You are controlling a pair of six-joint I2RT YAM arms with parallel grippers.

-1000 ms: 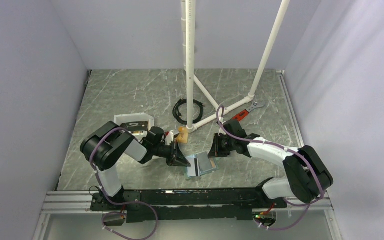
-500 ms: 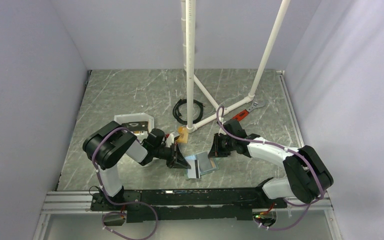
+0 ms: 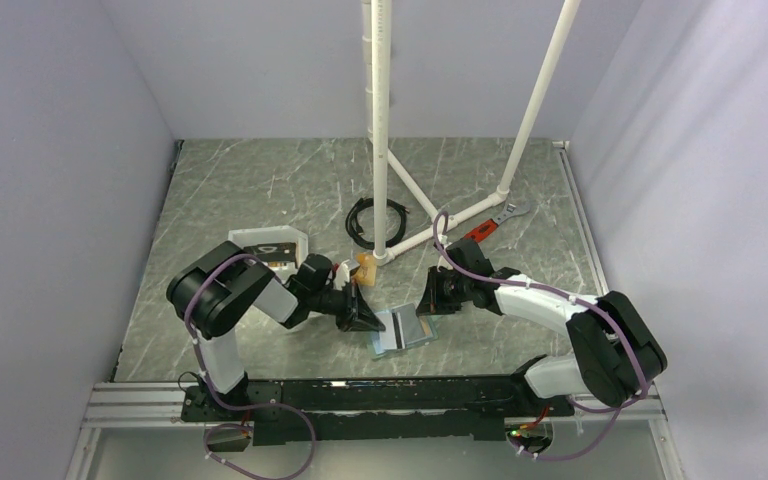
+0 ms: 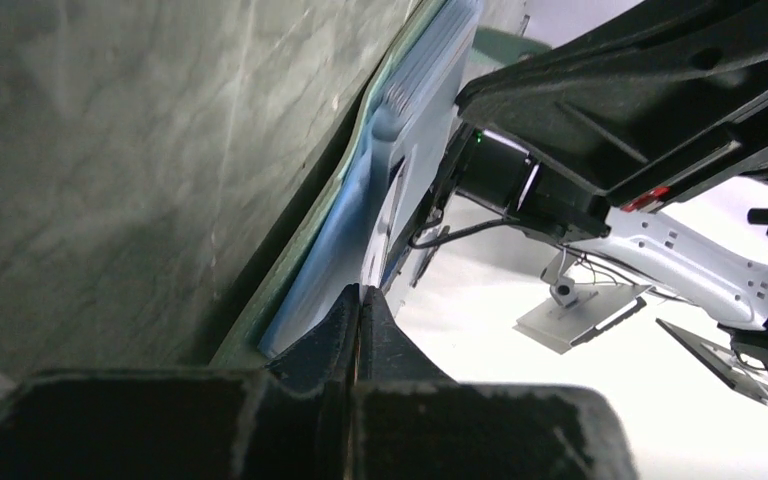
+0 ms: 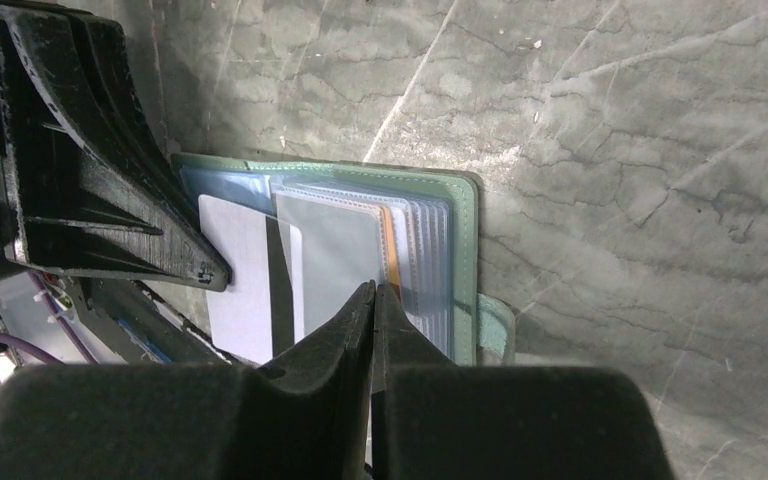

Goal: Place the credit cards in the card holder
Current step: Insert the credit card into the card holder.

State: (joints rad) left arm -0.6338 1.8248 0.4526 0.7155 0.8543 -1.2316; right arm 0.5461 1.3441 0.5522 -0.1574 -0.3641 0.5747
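The card holder (image 3: pixel 385 346) lies open on the table in front of the arm bases, green outside (image 5: pixel 466 250) with light blue inner faces (image 4: pixel 405 140) and clear sleeves. My left gripper (image 3: pixel 372 318) is shut on a white credit card (image 5: pixel 240 290) with a dark stripe. That card lies partly under a sleeve on the holder's right face. My right gripper (image 5: pixel 374 288) is shut on the right edge of a clear sleeve of the holder. An orange card (image 5: pixel 390 255) shows inside the sleeves. Left gripper fingers (image 5: pixel 110 200) reach in from the left.
A white tray (image 3: pixel 250 238) with more cards stands behind the left arm. A tan card (image 3: pixel 365 266) lies by the white pipe frame's foot (image 3: pixel 382 254). A black cable coil (image 3: pixel 370 218) and a red-handled wrench (image 3: pixel 476 232) lie farther back.
My left gripper has moved a little to the right, sliding the white card farther onto the card holder. The right arm has stayed where it was.
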